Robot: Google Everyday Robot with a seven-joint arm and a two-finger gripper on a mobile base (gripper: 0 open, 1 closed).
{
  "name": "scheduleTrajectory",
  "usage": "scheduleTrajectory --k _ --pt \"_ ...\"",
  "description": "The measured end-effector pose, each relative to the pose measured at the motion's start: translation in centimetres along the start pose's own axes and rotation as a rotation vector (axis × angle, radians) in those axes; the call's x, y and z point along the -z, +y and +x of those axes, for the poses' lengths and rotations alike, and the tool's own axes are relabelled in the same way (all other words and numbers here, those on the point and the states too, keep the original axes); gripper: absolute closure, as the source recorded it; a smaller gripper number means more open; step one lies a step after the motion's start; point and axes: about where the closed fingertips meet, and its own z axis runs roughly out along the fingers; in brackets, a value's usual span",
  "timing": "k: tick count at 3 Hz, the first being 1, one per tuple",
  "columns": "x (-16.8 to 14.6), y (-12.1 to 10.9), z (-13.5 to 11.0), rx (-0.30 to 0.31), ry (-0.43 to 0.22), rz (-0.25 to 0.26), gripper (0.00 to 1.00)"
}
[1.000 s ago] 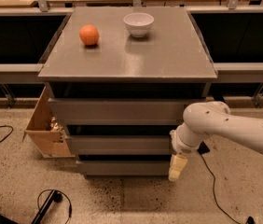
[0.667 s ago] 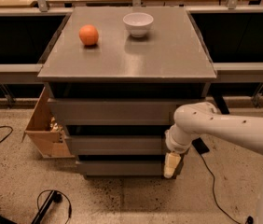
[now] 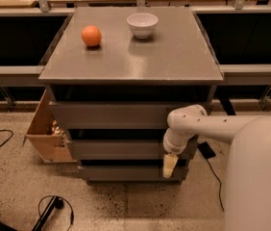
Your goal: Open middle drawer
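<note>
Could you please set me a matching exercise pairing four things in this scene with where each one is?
Things: 1 orange; 2 bowl; 3 hand; 4 wooden box.
Places: A on the floor, left of the cabinet; B cabinet top, back middle; C low at the right end of the middle drawer; D cabinet top, back left.
Pairs: 1-D; 2-B; 3-C; 4-A.

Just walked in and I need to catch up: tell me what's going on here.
A one-armed robot is working at a grey drawer cabinet. Its claw hangs low near the right end of the stacked drawer fronts, pointing down, in front of the lower edge of the middle drawer. That drawer does not look pulled out yet. An orange and a white bowl sit untouched on top of the cabinet.
</note>
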Motion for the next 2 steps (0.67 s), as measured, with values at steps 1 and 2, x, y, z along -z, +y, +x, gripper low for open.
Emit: scheduleTrajectory --k 1,2 --pt "-1.7 -1.4 -0.8 -0.005 0.014 -0.002 0.0" --pt "-3.2 -2.0 -1.1 -0.025 0.008 -0.011 0.19"
